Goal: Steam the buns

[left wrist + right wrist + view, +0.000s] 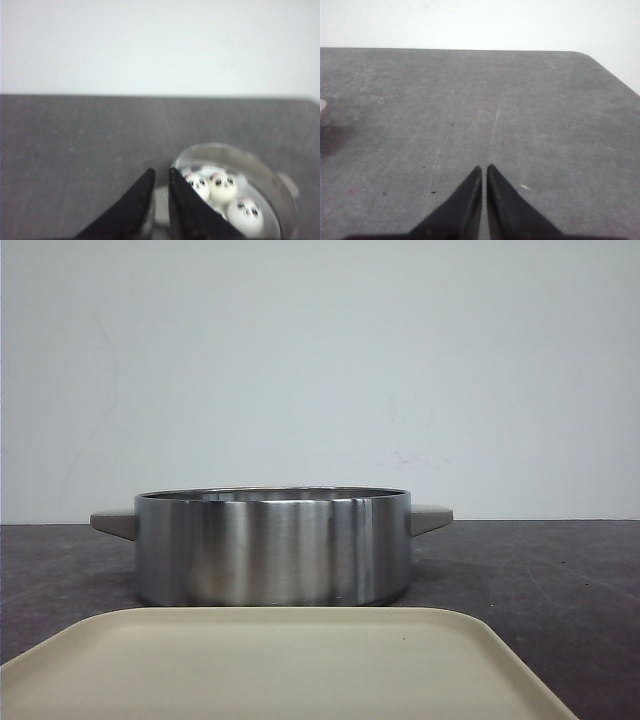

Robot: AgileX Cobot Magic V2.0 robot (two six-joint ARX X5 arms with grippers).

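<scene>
White buns with black panda faces lie inside a steel pot (262,172); three faces show (223,186) (199,186) (245,214), and another bun is partly hidden behind my finger. My left gripper (161,171) hangs above the pot's left side, shut but for a thin slit, with nothing in it. The pot's pale handle (161,206) shows through that slit, below the fingers. In the front view the pot (270,550) stands mid-table and its wall hides the buns. Neither gripper shows there. My right gripper (484,167) is shut and empty over the bare grey table (470,100).
A beige tray (280,665) with nothing on it lies in front of the pot at the near edge. The pot's two grey handles (113,523) (430,517) stick out sideways. The table's rounded corner (590,56) meets a white wall behind.
</scene>
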